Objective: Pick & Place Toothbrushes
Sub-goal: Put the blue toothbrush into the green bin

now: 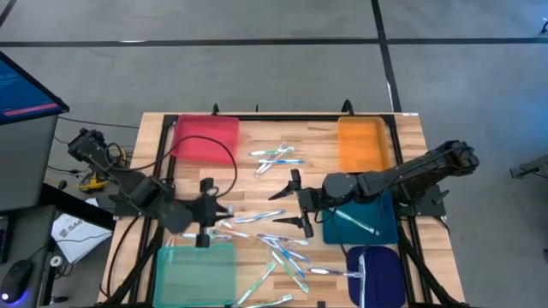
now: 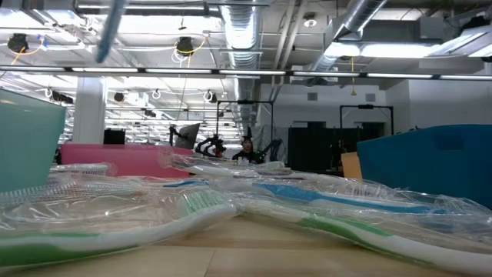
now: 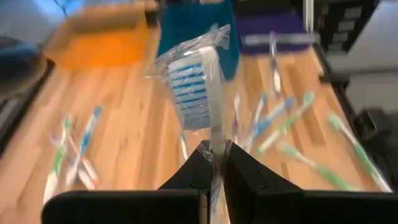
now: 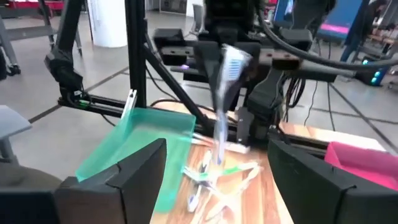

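Several toothbrushes in clear wrappers lie loose on the wooden table's middle, and another cluster lies farther back. My left gripper hovers above the table's left middle, shut on one wrapped toothbrush with blue bristles. My right gripper faces it from the right, open wide and holding nothing. In the right wrist view its fingers stand far apart, with the held toothbrush beyond them. My left gripper pinches the toothbrush's shaft, wrapper and all, between its two fingers. The bristle head sticks out beyond the fingertips, toward the table's right side. The toothbrush is lifted clear of the table.
Five trays ring the table: red at far left, orange at far right, teal-blue at right, purple at near right, mint green at near left. A black cable loops over the red tray.
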Controlling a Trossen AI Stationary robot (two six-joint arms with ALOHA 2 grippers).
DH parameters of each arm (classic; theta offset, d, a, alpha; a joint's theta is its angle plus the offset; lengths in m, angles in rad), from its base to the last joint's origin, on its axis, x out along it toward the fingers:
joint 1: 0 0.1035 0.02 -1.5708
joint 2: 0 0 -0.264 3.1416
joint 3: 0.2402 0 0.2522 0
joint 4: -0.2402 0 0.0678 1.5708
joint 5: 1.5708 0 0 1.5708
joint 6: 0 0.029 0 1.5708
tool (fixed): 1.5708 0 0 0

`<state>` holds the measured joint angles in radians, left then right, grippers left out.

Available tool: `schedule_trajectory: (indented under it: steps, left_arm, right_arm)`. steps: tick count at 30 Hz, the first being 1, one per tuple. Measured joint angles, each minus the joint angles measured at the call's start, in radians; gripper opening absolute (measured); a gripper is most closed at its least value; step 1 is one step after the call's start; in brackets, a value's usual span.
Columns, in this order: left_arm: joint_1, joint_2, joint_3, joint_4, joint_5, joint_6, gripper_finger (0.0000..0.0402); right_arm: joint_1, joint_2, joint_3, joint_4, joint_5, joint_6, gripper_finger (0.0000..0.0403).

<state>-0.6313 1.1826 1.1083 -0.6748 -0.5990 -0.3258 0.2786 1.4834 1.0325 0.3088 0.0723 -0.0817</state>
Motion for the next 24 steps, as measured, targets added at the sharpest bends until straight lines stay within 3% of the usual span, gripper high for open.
schedule_trajectory:
  steps: [5, 12, 18, 24]
  left_arm:
    - [-0.020, 0.136, 0.151, -0.298, 0.120, -0.195, 0.0010]
    - [-0.047, 0.228, 0.192, -0.505, 0.463, -0.459, 0.0010]
    - [-0.117, 0.210, 0.193, -0.512, 0.458, -0.574, 0.0010]
    - [-0.157, 0.229, 0.126, -0.494, 0.446, -0.565, 0.0010]
  right_arm:
    - [0.000, 0.000, 0.000, -0.027, -0.001, 0.030, 0.0276]
    - [0.002, 0.000, 0.000, -0.055, 0.000, 0.066, 0.0276]
    - [0.000, 0.000, 0.000, -0.067, 0.000, 0.083, 0.0276]
    - [0.003, 0.000, 0.000, -0.070, 0.000, 0.109, 0.0276]
